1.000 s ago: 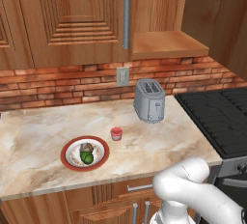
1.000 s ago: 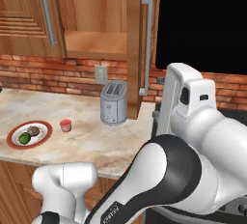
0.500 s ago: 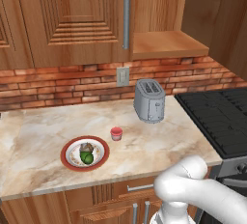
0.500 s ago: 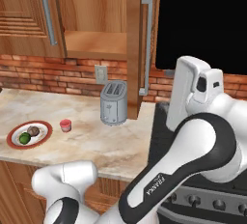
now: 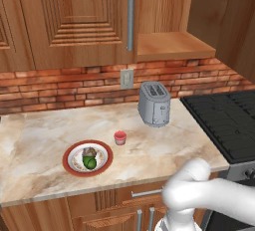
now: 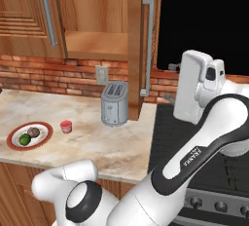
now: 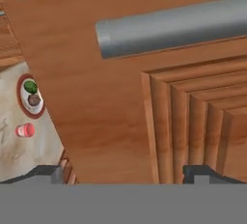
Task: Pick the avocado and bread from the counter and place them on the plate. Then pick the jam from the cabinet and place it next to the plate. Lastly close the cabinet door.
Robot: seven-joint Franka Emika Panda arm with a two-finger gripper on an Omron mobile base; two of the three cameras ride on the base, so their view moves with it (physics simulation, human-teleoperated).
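The red-rimmed plate [image 5: 72, 151] sits on the counter [image 5: 164, 143] with the dark-green avocado [image 5: 89, 163] and the brown bread [image 5: 89, 152] on it. The pinkish jam [image 5: 120, 138] stands on the counter just right of the plate, apart from it. The cabinet [image 5: 174, 46] stands open with a bare shelf. Its cabinet door [image 6: 135, 49] swings out toward me, silver handle [image 6: 148, 45] on its outer face. My gripper [image 7: 124, 174] is open, close to that door's panel [image 7: 106, 102], below its handle [image 7: 173, 25]. The hand view also catches the plate [image 7: 20, 95] and jam [image 7: 25, 130].
A silver toaster [image 5: 154, 104] stands at the back of the counter under the open cabinet. A black stove [image 5: 224, 120] adjoins the counter on the right. A closed cabinet door [image 5: 74, 21] with its bar handle [image 5: 130, 16] hangs left of the open shelf.
My hand has shifted a little to the right beside the open door and the forearm has risen slightly. The jaws stay open. Plate, food and jam have not moved.
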